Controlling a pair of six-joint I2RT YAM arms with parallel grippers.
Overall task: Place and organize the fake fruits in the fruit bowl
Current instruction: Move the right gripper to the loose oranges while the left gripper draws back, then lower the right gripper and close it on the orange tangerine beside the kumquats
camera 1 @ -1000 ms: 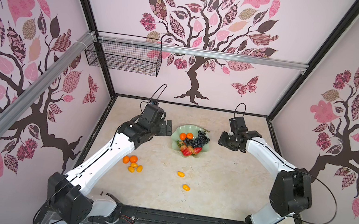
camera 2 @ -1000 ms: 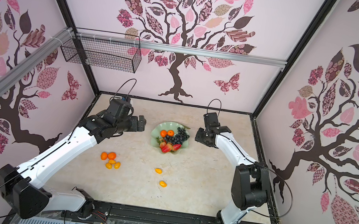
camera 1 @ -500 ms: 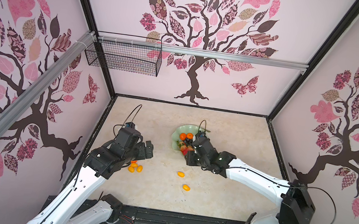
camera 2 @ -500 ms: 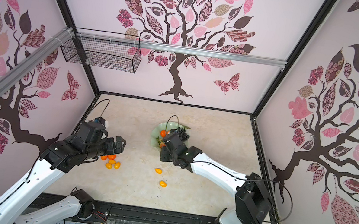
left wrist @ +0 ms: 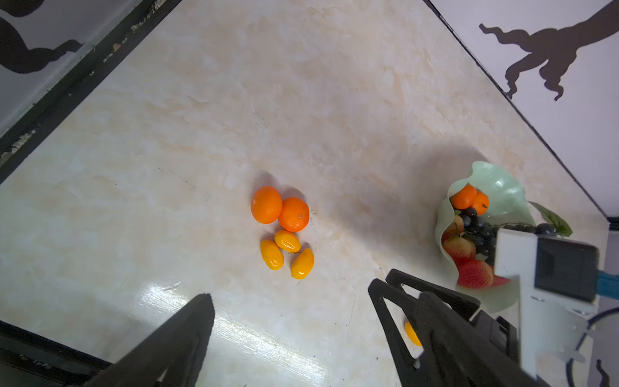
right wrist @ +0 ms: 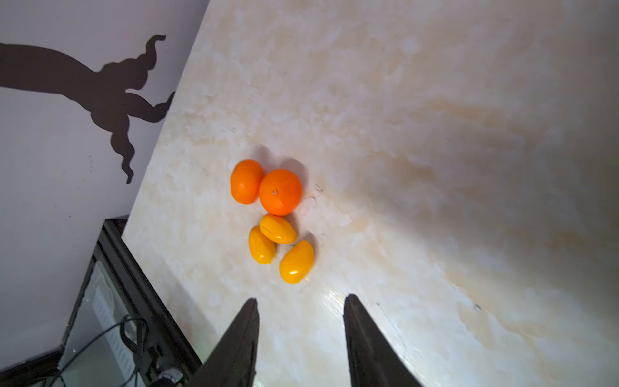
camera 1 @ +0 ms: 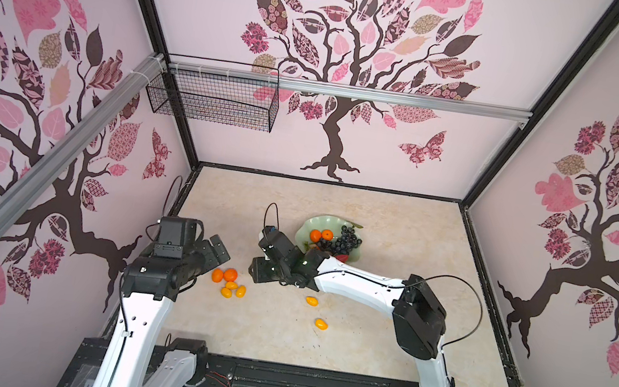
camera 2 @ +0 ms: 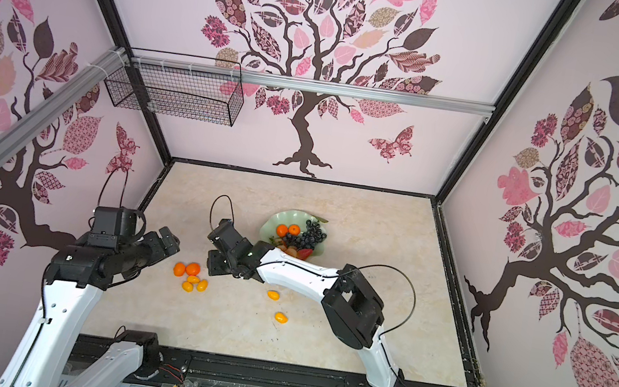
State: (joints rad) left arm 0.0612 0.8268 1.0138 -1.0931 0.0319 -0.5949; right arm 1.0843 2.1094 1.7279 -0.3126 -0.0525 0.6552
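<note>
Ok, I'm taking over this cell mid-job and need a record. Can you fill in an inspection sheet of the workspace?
Surface: marble-look tabletop, a few dark specks, nothing spilled.
Job's things: fruit bowl holds two oranges, grape bunch, strawberry, others partly hidden; on the table, loose oranges beside three yellow ovals, plus two stray ovals.
Clutter: nothing seen.
End effectors: left end effector open, empty; right end effector open, empty, facing the loose fruit.
Cables: cable loops at both wrists, clear of the fruit.
Surroundings: tree-print walls; wire basket hung at the aluminium rail.
</note>
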